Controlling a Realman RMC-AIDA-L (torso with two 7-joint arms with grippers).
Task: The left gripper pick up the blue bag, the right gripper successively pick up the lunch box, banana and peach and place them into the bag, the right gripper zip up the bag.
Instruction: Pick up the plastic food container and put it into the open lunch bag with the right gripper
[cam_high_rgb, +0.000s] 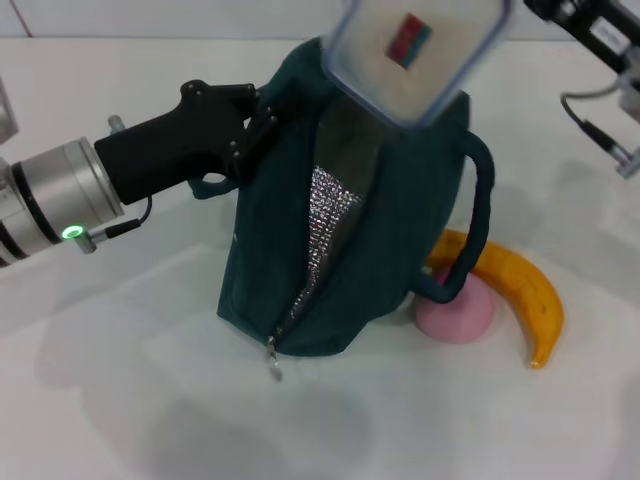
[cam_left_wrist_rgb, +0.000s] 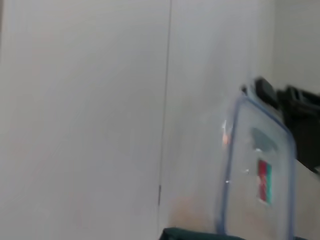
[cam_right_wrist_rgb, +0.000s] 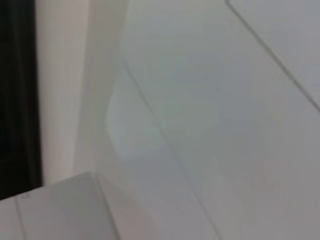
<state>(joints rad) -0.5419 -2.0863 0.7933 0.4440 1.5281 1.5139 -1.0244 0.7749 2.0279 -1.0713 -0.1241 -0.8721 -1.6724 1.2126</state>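
**Lunch box held over the open bag**

Left gripper (cam_high_rgb: 262, 118) comes in from the robot's left and is clamped on the upper edge of the blue bag (cam_high_rgb: 290, 250), jaws narrow on the fabric, holding the bag upright on the white table (cam_high_rgb: 120, 400). Green light lit on its silver wrist.

Bag is unzipped down the front; silver foil lining (cam_high_rgb: 330, 205) shows through the gap. Zipper pull (cam_high_rgb: 273, 362) hangs at the base of the opening, touching the table. One padded handle (cam_high_rgb: 478, 215) loops out on the bag's right side.

Lunch box (cam_high_rgb: 415, 50) is in the air right above the bag mouth, tilted, blue-rimmed lid facing the head camera, with a small red-and-green sticker on the lid. Its lower corner overlaps the top of the bag. In the left wrist view the box (cam_left_wrist_rgb: 257, 175) stands on edge just above a strip of teal fabric.

Right arm enters at the top right corner; the right gripper itself is out of the head camera's view, its jaws nearly closed on the lunch box.

Peach (cam_high_rgb: 458, 312) sits on the table right beside the bag's right side, under the handle. Banana (cam_high_rgb: 515, 290) lies just behind and to the right of the peach, touching it or nearly so.
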